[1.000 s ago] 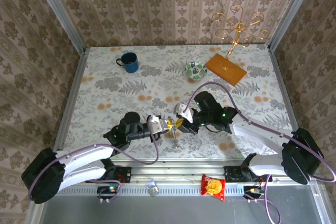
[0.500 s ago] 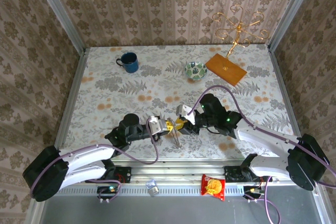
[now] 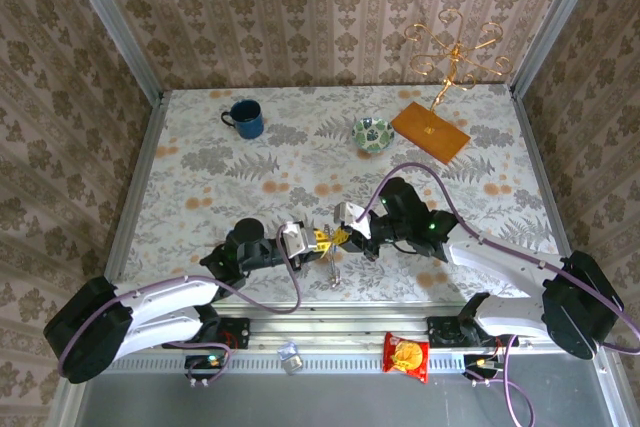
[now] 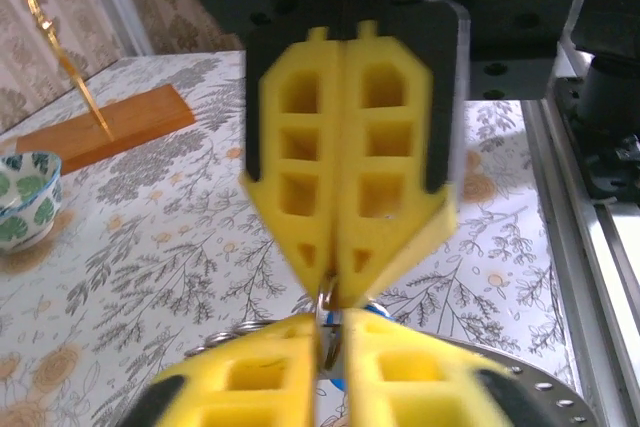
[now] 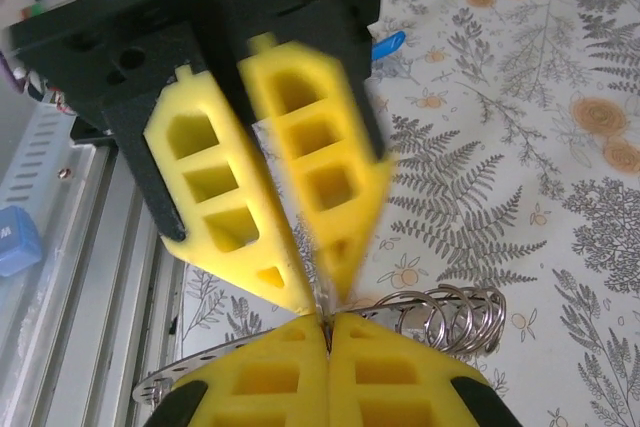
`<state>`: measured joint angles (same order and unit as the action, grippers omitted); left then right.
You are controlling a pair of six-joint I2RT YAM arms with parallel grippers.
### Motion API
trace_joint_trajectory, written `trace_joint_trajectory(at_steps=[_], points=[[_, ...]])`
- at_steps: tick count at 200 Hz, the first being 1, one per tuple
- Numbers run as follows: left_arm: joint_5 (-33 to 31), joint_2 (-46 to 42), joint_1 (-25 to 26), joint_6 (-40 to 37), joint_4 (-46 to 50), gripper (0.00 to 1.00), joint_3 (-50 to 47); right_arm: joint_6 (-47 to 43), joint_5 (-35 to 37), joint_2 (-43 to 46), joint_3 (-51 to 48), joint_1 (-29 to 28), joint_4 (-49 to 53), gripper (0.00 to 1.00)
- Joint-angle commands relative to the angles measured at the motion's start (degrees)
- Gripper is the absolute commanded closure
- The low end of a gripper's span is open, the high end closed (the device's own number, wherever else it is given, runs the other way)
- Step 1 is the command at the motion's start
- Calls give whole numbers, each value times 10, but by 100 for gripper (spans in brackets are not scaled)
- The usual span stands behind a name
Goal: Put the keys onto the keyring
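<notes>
We judge that with the left gripper (image 3: 322, 238) slightly open and right gripper (image 3: 346, 236) pinched shut, tip to tip, on the flat dull-grey metal keyring (image 4: 525, 375) dangling beneath them, an uneven tug may slip it free before the tiny blue-headed key (image 5: 388, 44) beyond the left gripper threads on.

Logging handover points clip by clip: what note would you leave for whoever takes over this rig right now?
Left gripper: slightly open, opening. Right gripper: shut. Their tips meet nose to nose, the right pinching thin metal; which piece it holds cannot be told.
Keyring: at that meeting point, under the fingertips, apparently lifted.
Keys: one blue head shows beside the left gripper's body; the other I cannot place.
Done: ring in hand. It is unclear whether any key is threaded.
Left: thread both keys and confirm that they hang on the ring.
</notes>
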<state>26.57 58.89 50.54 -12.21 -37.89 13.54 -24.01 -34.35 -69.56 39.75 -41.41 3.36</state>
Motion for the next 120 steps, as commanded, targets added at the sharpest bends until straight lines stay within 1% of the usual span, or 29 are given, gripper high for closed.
trace_joint_trajectory(at_steps=[1, 26, 66, 81, 95, 105, 109, 120], points=[[-22, -20, 1, -14, 40, 78, 21, -42, 2, -3, 42, -3, 63, 100], [-23, -28, 1, -47, 132, 77, 59, -91, 39, -18, 89, -15, 155, 100], [-17, -18, 1, -84, 213, 78, 100, -141, 101, -46, 155, -47, 249, 100], [-13, -13, 1, -92, 224, 84, 109, -153, 116, -53, 175, -61, 271, 100], [-16, -13, 1, -98, 226, 93, 112, -153, 107, -52, 184, -65, 288, 100], [-18, -15, 1, -99, 223, 99, 111, -143, 98, -44, 178, -64, 278, 100], [-19, -16, 1, -99, 220, 100, 109, -138, 95, -38, 171, -62, 269, 98], [-17, -18, 1, -96, 209, 100, 104, -117, 81, -21, 147, -52, 230, 85]])
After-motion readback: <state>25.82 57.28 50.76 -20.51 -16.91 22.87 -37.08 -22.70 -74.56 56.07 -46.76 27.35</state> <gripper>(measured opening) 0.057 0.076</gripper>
